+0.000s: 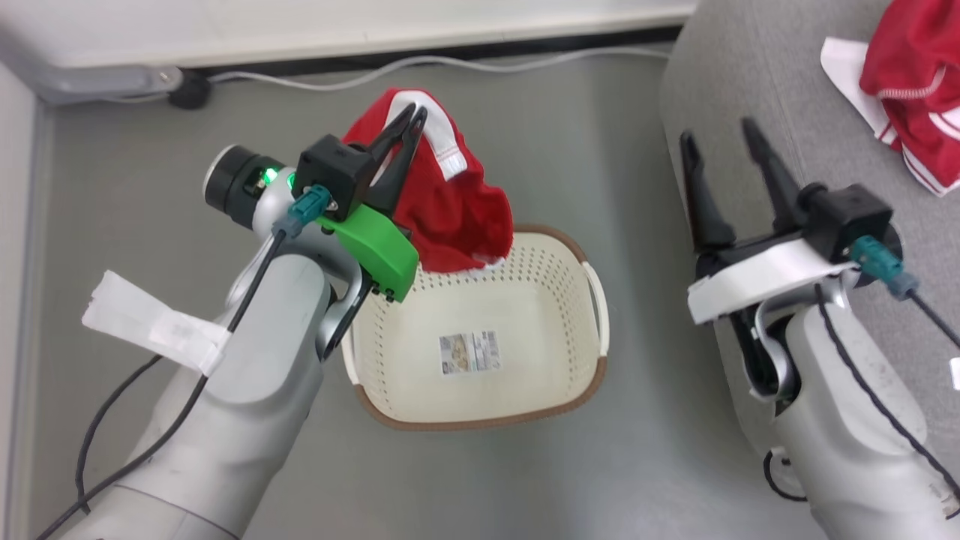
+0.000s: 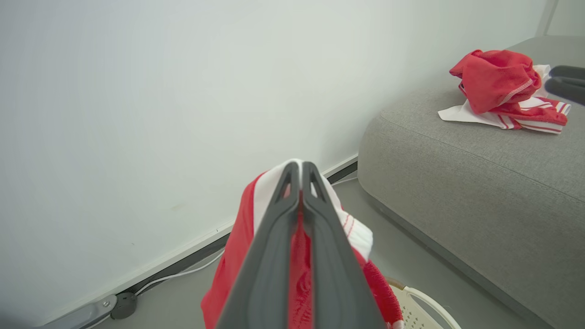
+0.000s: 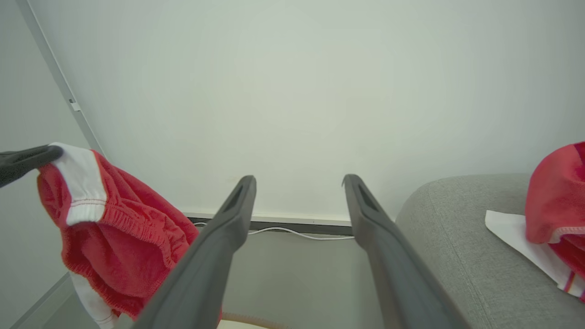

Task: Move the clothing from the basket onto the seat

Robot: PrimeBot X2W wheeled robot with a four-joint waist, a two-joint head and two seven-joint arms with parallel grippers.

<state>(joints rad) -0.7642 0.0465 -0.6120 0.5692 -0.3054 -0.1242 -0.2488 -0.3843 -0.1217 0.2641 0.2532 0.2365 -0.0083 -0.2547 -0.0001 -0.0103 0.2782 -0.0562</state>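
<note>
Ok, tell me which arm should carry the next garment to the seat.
Right. The left gripper is shut on the red garment held above the basket; the right gripper stands open and empty near the seat.

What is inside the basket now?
A barcode label on the bare bottom of the basket. The red garment in the left gripper hangs over its far corner, hiding that part.

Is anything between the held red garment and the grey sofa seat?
Only the open right gripper, hovering at the light-grey fabric seat's edge; bare floor separates the seat from the red-and-white garment in the left gripper.
</note>
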